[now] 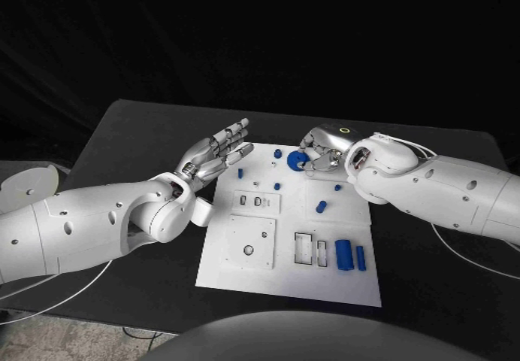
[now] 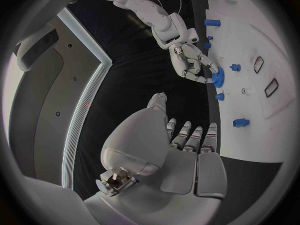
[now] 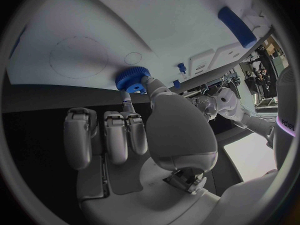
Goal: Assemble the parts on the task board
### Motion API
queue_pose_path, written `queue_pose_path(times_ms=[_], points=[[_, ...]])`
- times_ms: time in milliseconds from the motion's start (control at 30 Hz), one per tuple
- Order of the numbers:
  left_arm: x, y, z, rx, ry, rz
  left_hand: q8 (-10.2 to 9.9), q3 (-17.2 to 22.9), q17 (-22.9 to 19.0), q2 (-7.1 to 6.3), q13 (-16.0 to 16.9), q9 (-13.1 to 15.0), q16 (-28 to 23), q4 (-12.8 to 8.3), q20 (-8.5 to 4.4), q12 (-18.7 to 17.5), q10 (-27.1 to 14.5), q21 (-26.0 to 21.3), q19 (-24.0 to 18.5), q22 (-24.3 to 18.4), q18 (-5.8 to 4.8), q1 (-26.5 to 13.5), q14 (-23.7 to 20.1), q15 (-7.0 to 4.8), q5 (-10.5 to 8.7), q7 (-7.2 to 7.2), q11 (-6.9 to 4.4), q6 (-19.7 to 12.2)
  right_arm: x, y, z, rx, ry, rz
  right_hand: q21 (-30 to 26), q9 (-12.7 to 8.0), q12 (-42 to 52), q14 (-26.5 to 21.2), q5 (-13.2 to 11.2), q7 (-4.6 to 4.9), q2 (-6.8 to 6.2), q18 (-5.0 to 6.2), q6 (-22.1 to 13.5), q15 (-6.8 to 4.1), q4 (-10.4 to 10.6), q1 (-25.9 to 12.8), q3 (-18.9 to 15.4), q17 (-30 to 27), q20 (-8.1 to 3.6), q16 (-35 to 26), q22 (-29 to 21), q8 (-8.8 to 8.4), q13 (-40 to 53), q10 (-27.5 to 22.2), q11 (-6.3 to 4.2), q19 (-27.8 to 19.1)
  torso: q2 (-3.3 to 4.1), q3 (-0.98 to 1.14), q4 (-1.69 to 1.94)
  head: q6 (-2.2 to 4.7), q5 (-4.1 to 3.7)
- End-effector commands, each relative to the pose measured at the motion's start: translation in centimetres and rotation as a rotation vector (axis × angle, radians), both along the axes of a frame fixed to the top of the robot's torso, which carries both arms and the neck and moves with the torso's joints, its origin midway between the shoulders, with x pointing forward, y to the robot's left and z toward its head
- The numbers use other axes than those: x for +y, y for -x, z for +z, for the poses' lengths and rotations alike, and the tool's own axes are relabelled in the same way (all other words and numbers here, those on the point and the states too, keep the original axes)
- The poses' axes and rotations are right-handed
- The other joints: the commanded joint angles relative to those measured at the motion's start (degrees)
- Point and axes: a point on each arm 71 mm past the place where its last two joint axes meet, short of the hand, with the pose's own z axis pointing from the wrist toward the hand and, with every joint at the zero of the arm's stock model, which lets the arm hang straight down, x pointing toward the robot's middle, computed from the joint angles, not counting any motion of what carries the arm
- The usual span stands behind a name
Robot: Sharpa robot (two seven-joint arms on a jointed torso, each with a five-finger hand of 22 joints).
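Blue toothed gear (image 1: 297,159) being pinched in right hand (image 1: 321,154) fingertips, upper centre of frame, over task board (image 1: 291,282) far edge; left hand (image 1: 215,154) hovering beside, fingers spread, holding nothing.

board (image 1: 284,289): white plate, flat mid-table, cut-out slots | gear (image 1: 298,159): blue, toothed, at far edge, pinched by right hand (image 1: 321,154) | two blue cylinders (image 1: 345,255): lying side by side, near right corner
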Motion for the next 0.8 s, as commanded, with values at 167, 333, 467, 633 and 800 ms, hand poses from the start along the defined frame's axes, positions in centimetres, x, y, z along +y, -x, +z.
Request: queue_pose_path(times_ms=[167,333,467,633,800], points=[[-0.1,0.1,0.1,0.001,0.013,-0.018,0.3,0.1,0.1,0.19,0.1,0.1,0.3,-0.5,0.01,0.3,0.0,0.3,0.5,0.1,0.33,0.7,0.1,0.25,0.36,0.31,0.57,-0.1,-0.2,0.6,0.5,-0.009,-0.033,0.013,0.3,4.3,0.2,6.1,0.5,-3.49,0.53,0.06,4.7,-0.34,-1.9,-0.4,2.9,15.1,-0.43,0.2,12.6,0.16,15.1,6.0,-0.37,2.2,-0.10,-0.02,0.00,0.00,0.04],[-0.1,0.1,0.1,0.001,0.012,-0.018,0.3,0.1,0.1,0.19,0.1,0.1,0.3,-0.5,0.01,0.3,0.0,0.3,0.5,0.1,0.33,0.7,0.1,0.25,0.36,0.31,0.57,-0.1,0.0,1.2,0.8,-0.003,-0.041,0.026,0.1,4.1,0.2,6.1,0.8,-3.05,0.46,0.10,3.6,-0.09,-1.3,-1.4,3.1,15.1,-0.28,0.2,12.6,-0.74,15.1,6.0,-0.02,2.1,-0.09,-0.03,0.03,0.00,-0.07],[-0.1,0.1,0.1,0.001,0.012,-0.018,0.3,0.1,0.1,0.19,0.1,0.1,0.3,-0.5,0.01,0.3,0.0,0.3,0.5,0.1,0.33,0.7,0.1,0.25,0.36,0.31,0.57,-0.1,0.6,1.7,0.9,0.012,-0.045,0.044,-0.1,3.7,0.2,6.1,1.5,-2.62,0.33,0.12,2.7,0.21,-0.8,-2.2,3.5,15.1,-0.04,0.2,12.6,-1.63,15.1,6.0,0.35,2.1,-0.06,0.00,0.05,0.00,-0.09],[-0.1,0.1,0.1,0.001,0.012,-0.017,0.3,0.1,0.1,0.19,0.1,0.1,0.3,-0.5,0.01,0.3,0.0,0.3,0.5,0.1,0.33,0.7,0.1,0.25,0.36,0.31,0.57,-0.1,1.4,2.0,0.9,0.030,-0.042,0.060,-0.3,3.3,0.2,6.1,1.6,-2.18,0.11,0.18,1.9,0.53,-0.5,-2.8,3.8,15.1,0.22,0.2,12.5,-2.51,15.1,6.0,0.75,2.0,-0.08,0.00,0.06,0.00,-0.13],[0.0,0.1,0.1,-0.002,0.012,-0.014,0.3,0.1,0.1,0.19,0.1,0.1,0.3,-0.5,0.01,0.3,0.0,0.3,0.5,0.1,0.33,0.7,0.1,0.25,0.36,0.31,0.57,-0.1,2.3,1.9,0.7,0.045,-0.033,0.069,-0.6,3.0,0.2,6.1,1.6,-1.80,-0.03,0.22,1.1,0.82,-0.2,-3.3,4.1,15.1,0.47,0.2,12.5,-3.13,15.1,6.0,1.08,1.9,-0.11,-0.03,0.07,0.00,-0.34]])
